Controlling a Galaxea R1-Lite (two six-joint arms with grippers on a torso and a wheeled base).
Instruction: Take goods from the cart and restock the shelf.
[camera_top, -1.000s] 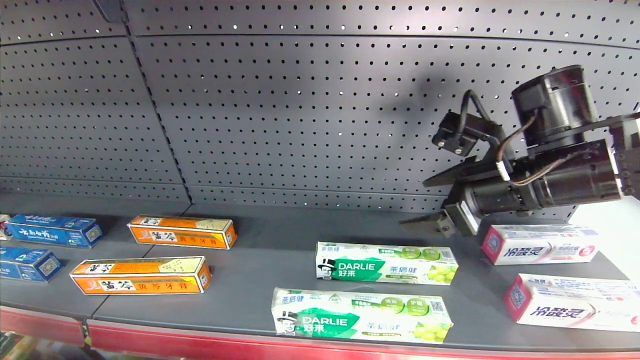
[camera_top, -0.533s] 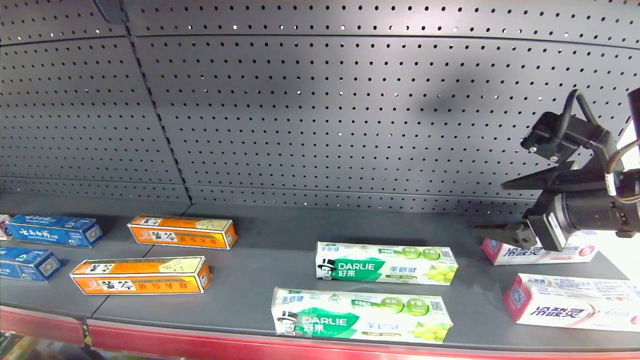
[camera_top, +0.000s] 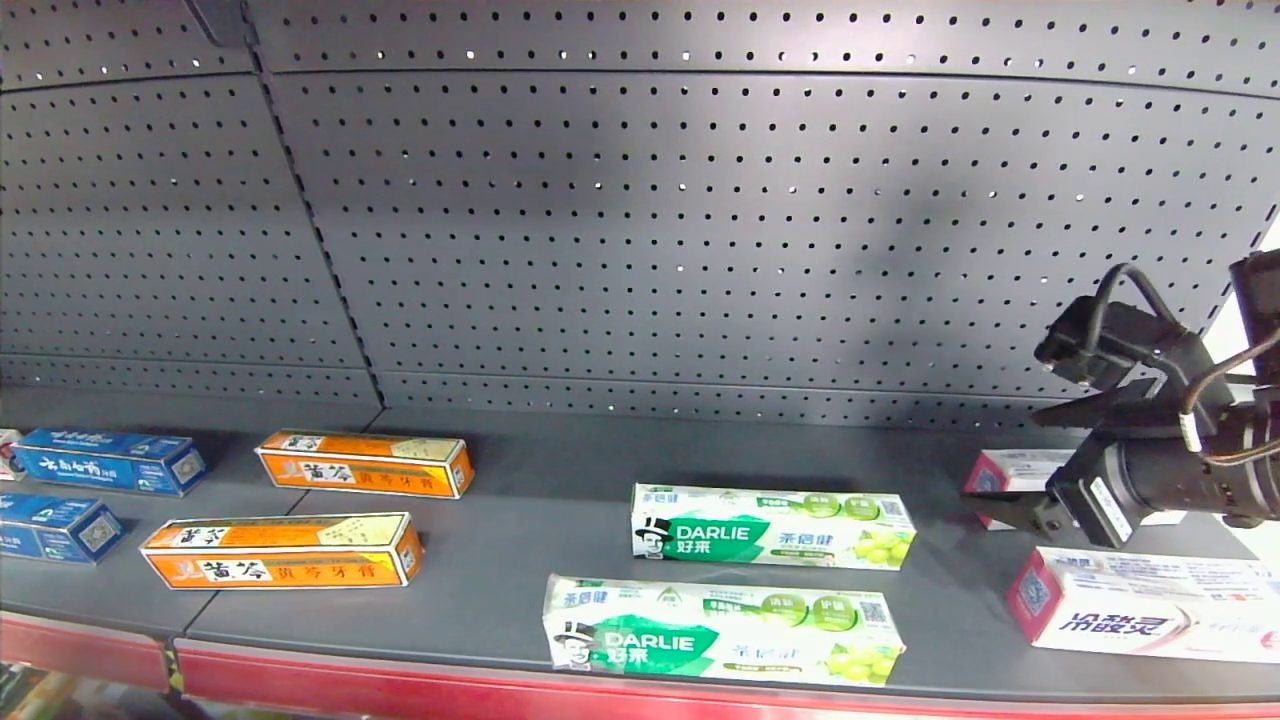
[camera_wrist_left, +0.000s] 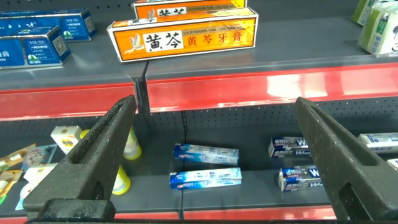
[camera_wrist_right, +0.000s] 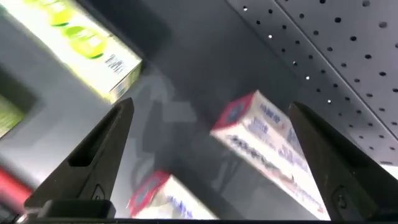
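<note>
Toothpaste boxes lie in pairs on the grey shelf (camera_top: 540, 500). My right gripper (camera_top: 1003, 460) hangs open and empty at the shelf's right end, just in front of the back white-and-red box (camera_top: 1012, 468) and above the front white-and-red box (camera_top: 1140, 605). The right wrist view has the open right gripper (camera_wrist_right: 211, 106) with a white-and-red box (camera_wrist_right: 267, 143) between its spread fingers but untouched, and a second one (camera_wrist_right: 161, 199) lower. My left gripper (camera_wrist_left: 216, 106) is open and empty, below the shelf's red front edge (camera_wrist_left: 249, 87), facing an orange box (camera_wrist_left: 183, 37).
Two green boxes (camera_top: 768, 525) (camera_top: 722, 630) lie mid-shelf, two orange boxes (camera_top: 365, 462) (camera_top: 283, 550) left of them, and blue boxes (camera_top: 108, 460) (camera_top: 55, 527) at the far left. A pegboard wall (camera_top: 640, 230) backs the shelf. A lower shelf holds more boxes (camera_wrist_left: 205, 165).
My right arm has drawn back to the right and sunk lower, from over the green boxes' right end to the white-and-red boxes. It stays open and empty. The boxes have not moved.
</note>
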